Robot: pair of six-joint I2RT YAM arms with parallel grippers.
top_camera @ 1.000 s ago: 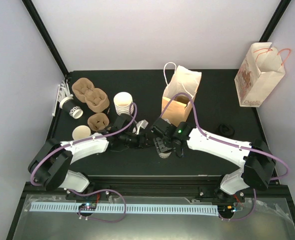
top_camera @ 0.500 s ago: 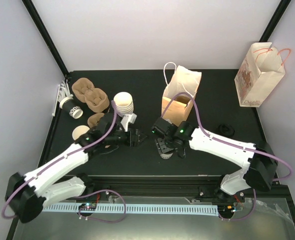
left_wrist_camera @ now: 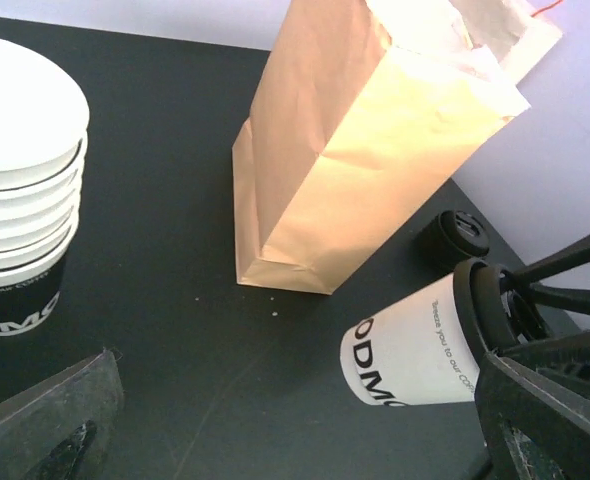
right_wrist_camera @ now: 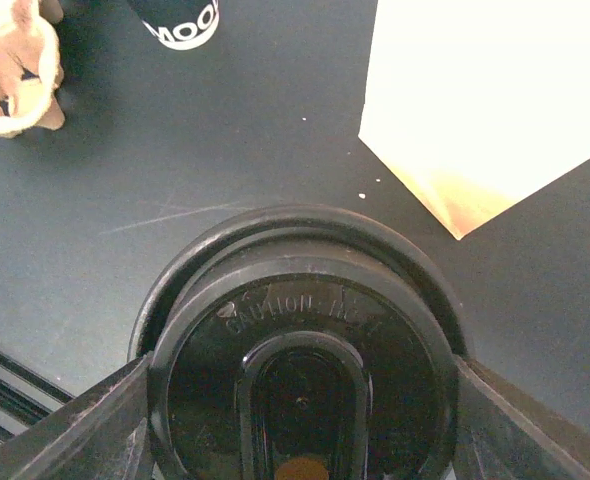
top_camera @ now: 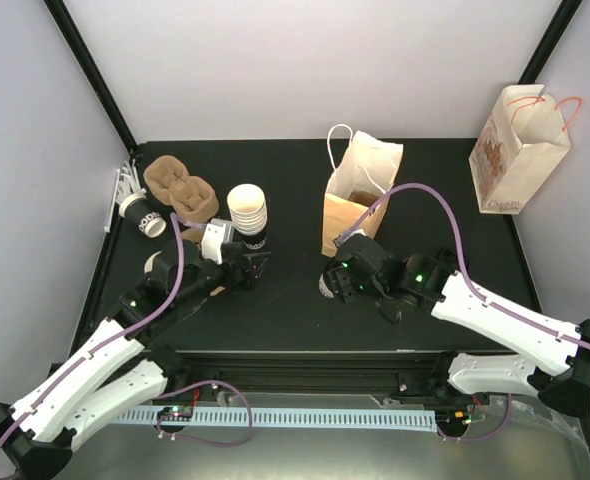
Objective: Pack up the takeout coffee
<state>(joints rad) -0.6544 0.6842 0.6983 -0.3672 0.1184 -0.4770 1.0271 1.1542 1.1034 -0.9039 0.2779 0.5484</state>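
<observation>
within the right tool (right_wrist_camera: 302,368), the lidded coffee cup (left_wrist_camera: 410,350) sits clamped.

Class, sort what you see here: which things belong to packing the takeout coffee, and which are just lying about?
Job: lidded cup in the right gripper; cup stack; cup on its side; loose lid; carriers; brown bag, likely for packing.
Lying about: printed bag at far right.

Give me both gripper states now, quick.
Left gripper: open, holding nothing.
Right gripper: closed on a lidded cup.
</observation>
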